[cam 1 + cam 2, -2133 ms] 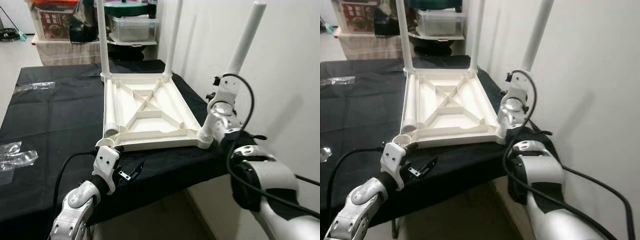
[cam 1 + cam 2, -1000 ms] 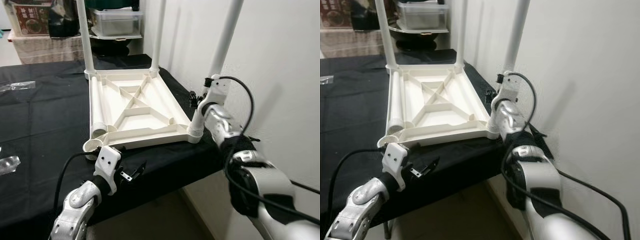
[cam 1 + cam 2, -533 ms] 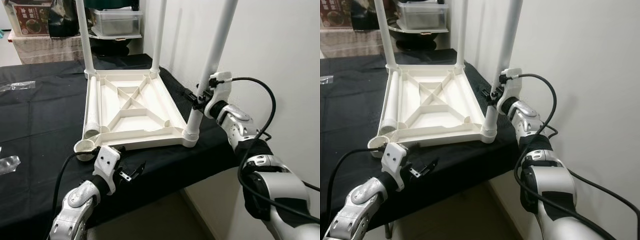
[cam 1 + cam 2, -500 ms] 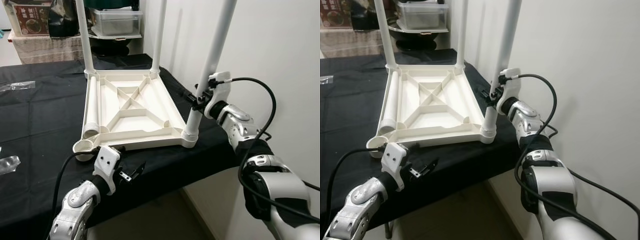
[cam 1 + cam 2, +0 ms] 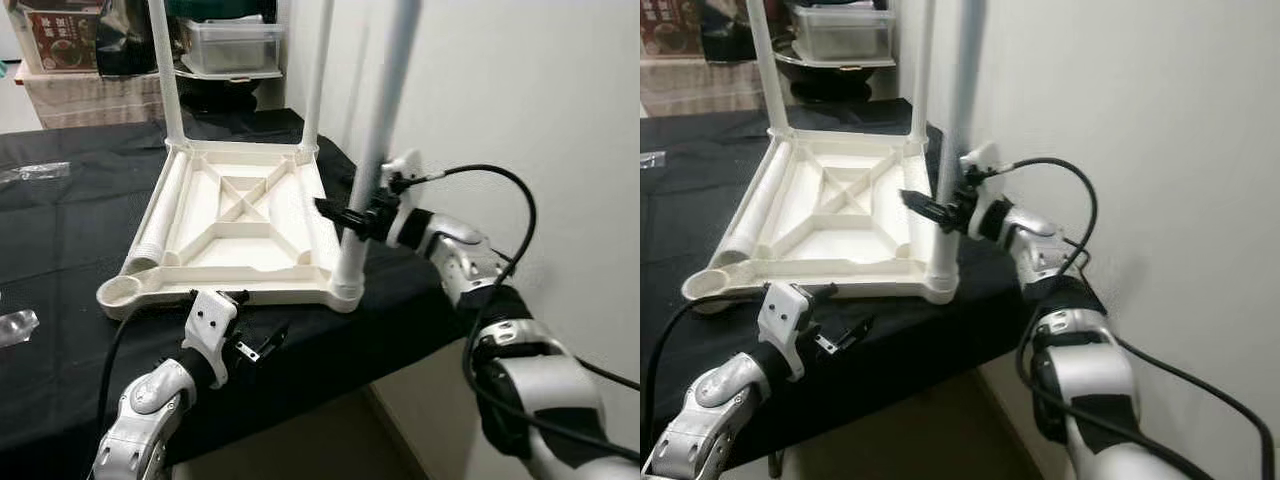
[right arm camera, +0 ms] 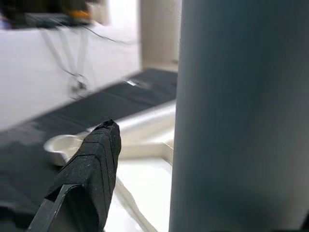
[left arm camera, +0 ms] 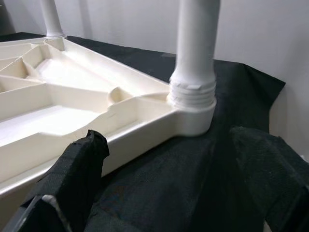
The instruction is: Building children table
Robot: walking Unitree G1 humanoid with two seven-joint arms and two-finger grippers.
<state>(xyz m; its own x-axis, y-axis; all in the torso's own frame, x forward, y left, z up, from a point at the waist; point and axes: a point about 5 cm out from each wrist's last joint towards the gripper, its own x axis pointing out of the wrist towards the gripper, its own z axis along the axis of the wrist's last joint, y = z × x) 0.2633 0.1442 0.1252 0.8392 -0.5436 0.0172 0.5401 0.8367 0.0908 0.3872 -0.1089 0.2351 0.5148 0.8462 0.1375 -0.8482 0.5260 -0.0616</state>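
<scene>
The white children's table (image 5: 240, 215) lies upside down on the black cloth (image 5: 70, 230). Three legs stand upright in its corners. My right gripper (image 5: 350, 217) is open around the near-right leg (image 5: 378, 140), a little above its socket; that leg sits against one finger (image 6: 91, 169) in the right wrist view. A loose leg (image 5: 155, 228) lies along the frame's left side, and the near-left socket (image 5: 122, 293) is empty. My left gripper (image 5: 262, 340) hangs open over the cloth at the front edge, just below the frame, with its fingers (image 7: 77, 169) apart and nothing between them.
A white wall (image 5: 520, 100) runs close along the right side of the bench. Clear plastic bags (image 5: 40, 172) lie on the cloth at the left. Boxes and a plastic tub (image 5: 225, 45) stand on shelves behind.
The near end of the upturned table has swung to the left, and my right gripper has moved left with the near-right leg. The left arm has hardly moved.
</scene>
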